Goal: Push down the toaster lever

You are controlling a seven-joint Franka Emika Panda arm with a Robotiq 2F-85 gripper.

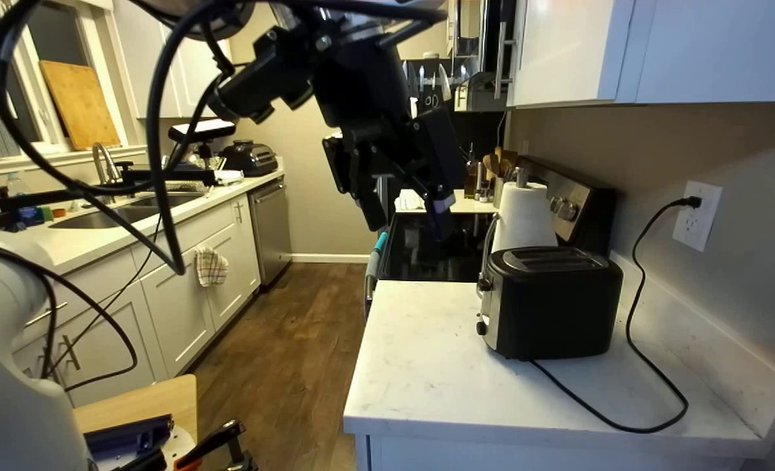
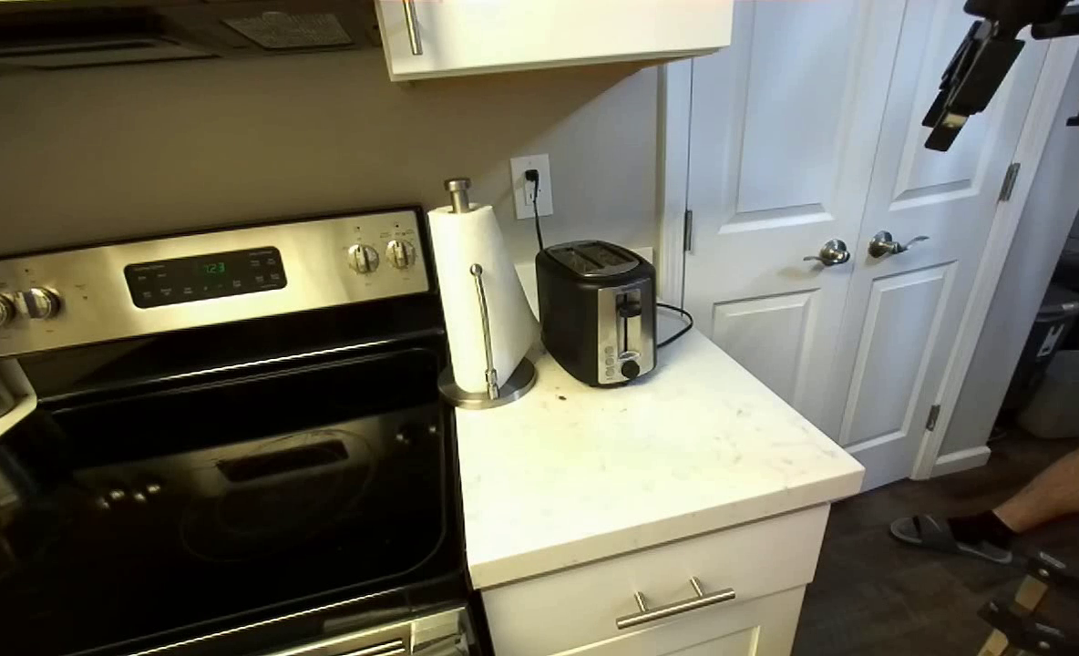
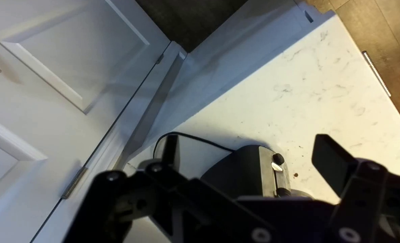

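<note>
The black toaster (image 1: 558, 307) stands upright on the white counter; it also shows in an exterior view (image 2: 576, 314) and the wrist view (image 3: 240, 172). Its lever (image 2: 629, 308) is a small dark tab high in the slot of the silver end face, above a round knob. The lever also shows in an exterior view (image 1: 484, 284) and, partly covered by the gripper body, in the wrist view (image 3: 283, 192). My gripper (image 1: 407, 216) is open and empty, up in the air and apart from the toaster. In the wrist view its fingers (image 3: 245, 143) are wide apart, with the toaster seen between them.
A paper towel roll on a stand (image 2: 471, 301) is close beside the toaster, with the black stove (image 2: 257, 456) beyond. The power cord (image 1: 649, 428) loops over the counter to the wall outlet (image 1: 697, 216). A white upper cabinet (image 1: 702, 52) hangs above.
</note>
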